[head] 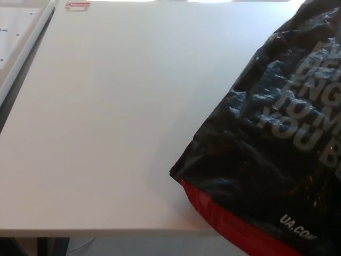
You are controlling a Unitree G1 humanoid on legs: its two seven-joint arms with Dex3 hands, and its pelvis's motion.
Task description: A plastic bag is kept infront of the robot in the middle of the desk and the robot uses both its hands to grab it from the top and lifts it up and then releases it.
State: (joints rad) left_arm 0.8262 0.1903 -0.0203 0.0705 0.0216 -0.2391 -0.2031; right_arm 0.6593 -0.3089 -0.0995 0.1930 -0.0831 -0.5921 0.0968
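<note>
Pale and bare, the surface (106,122) fills most of the frame, its front edge running along the bottom and a darker gap down the left side, beyond which a white sheet (16,32) lies in the upper left corner. Next in size is the bag (272,154), black crinkled plastic with large grey lettering and a red band along its lower edge; it takes up the right side of the frame, from the upper right corner down to the lower right, and is cut off by the right and bottom edges. Its lower left corner appears over the surface, well behind the front edge, though whether it touches cannot be told. A small red and white label (78,5) sits at the top edge, left of centre. Neither robot hand shows, so I cannot tell whether either is apart, together or clamped on the bag. Nor can I tell whether a lift is under way.
</note>
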